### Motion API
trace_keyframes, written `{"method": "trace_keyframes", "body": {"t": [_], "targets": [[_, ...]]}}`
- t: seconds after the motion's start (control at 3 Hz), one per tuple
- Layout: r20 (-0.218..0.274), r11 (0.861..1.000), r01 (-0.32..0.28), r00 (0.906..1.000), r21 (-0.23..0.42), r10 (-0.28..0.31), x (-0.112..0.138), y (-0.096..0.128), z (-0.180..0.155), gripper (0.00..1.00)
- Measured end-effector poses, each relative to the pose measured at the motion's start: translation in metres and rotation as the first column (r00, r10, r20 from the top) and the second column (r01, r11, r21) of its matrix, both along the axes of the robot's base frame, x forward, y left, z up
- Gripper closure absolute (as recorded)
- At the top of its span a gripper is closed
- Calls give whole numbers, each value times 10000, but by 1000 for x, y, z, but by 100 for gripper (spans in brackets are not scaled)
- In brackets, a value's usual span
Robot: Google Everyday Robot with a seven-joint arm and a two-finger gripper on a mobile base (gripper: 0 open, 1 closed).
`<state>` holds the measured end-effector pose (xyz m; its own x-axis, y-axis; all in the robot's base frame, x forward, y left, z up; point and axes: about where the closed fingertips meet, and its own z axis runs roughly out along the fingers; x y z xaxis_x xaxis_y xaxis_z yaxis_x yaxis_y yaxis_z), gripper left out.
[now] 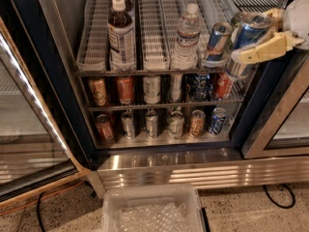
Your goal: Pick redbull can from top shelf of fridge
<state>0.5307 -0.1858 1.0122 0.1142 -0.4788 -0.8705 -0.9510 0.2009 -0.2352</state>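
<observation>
The fridge stands open, with a ribbed steel base. Its top shelf is a pale wire rack split into lanes. One redbull can stands upright in a right-hand lane. My gripper comes in from the upper right at the shelf's right end. Its cream fingers are shut on the second redbull can, which is tilted with its silver top toward the camera, at the shelf's front edge.
A dark drink bottle and a water bottle stand on the top shelf. Two lower racks hold several small cans. An open glass door is at left. A clear plastic bin sits on the floor in front.
</observation>
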Motion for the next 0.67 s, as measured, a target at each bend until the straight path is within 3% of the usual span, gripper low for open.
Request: {"method": "trace_keyframes", "body": {"t": [0.33,0.67], "targets": [[-228,9992,-388,9990,-120,385,-10,2,-4,100],[-228,9992,-388,9990,-120,385,-10,2,-4,100]]}}
